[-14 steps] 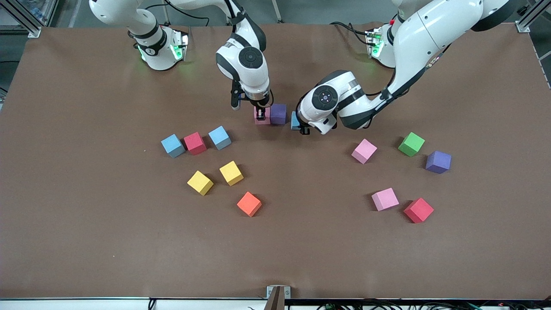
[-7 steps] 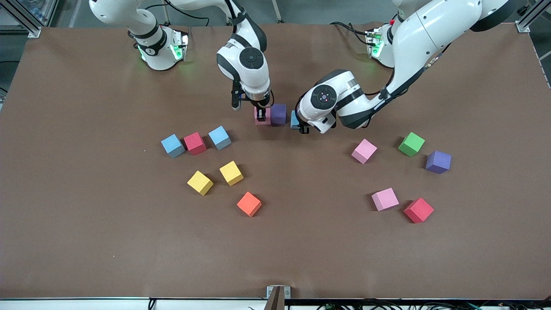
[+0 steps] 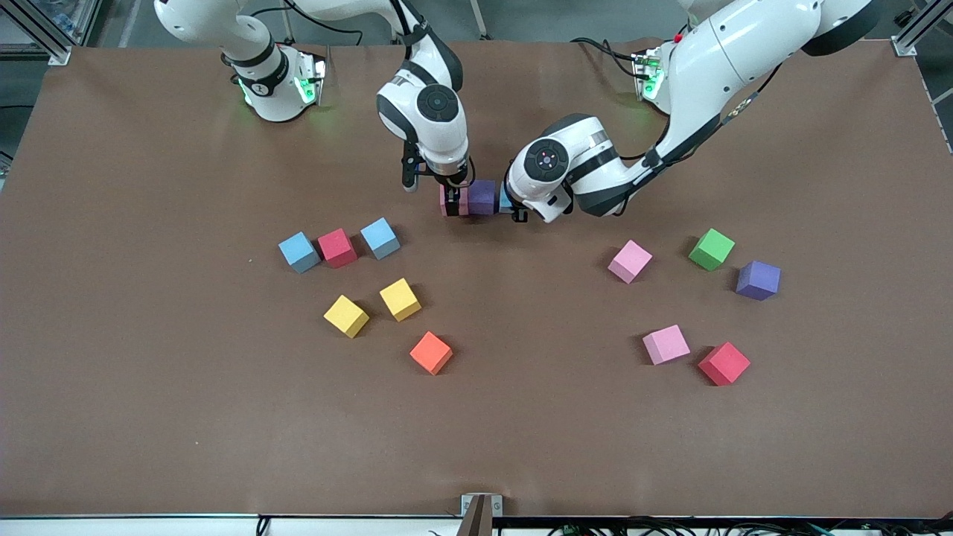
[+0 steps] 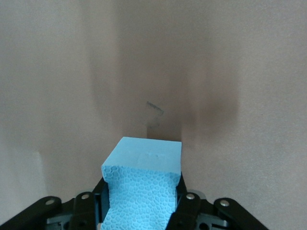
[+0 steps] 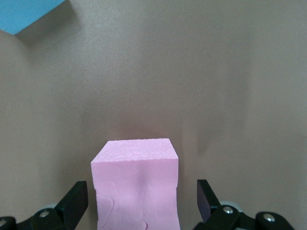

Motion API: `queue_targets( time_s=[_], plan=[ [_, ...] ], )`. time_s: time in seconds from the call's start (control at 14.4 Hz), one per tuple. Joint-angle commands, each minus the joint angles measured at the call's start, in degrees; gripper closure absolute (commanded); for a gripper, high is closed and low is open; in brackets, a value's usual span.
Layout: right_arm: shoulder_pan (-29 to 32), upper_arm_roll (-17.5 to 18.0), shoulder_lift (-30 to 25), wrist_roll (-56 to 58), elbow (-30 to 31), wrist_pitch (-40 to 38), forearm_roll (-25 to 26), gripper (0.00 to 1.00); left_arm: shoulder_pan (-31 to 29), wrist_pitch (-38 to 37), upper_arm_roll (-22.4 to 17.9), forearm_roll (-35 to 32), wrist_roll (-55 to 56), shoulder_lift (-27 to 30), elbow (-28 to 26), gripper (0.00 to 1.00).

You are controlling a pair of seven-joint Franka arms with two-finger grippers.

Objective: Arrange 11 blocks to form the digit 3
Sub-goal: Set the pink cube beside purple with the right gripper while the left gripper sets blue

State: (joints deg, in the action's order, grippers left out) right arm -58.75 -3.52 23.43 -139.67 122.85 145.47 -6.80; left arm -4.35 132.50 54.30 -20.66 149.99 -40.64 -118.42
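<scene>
A pink block and a purple block sit side by side on the table between the two arms. My right gripper stands over the pink block, open, with a gap between each finger and the block. My left gripper is shut on a blue block, which it holds low against the purple block's side toward the left arm's end. Two blue blocks, a red one and two yellow ones lie loose toward the right arm's end.
An orange cube lies nearer the front camera than the yellow blocks. Toward the left arm's end lie two pink blocks, a green, a purple and a red one.
My right gripper has opened and let go of the pink block. My left gripper has carried the blue block sideways up to the purple block.
</scene>
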Motion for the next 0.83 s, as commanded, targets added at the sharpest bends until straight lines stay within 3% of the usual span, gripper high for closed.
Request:
queue_targets(
  time_s=[0.0,0.42,0.76],
  plan=[
    [-0.58,-0.61,-0.40,0.18,-0.68,-1.58,-0.05,0.00,0.22,-0.66,0.11,0.97,0.40,0.12,0.38,0.72],
    [0.48,-1.13,-5.83,4.21,-0.86,-9.21,-0.14,0.00,0.40,0.12,-0.85,1.32,0.83,0.03,1.17,0.72],
    [5.39,-1.22,-12.79,10.37,-2.69,-16.95,-0.14,0.00,1.44,0.83,-1.03,1.24,2.15,-0.32,1.88,0.72]
  ],
)
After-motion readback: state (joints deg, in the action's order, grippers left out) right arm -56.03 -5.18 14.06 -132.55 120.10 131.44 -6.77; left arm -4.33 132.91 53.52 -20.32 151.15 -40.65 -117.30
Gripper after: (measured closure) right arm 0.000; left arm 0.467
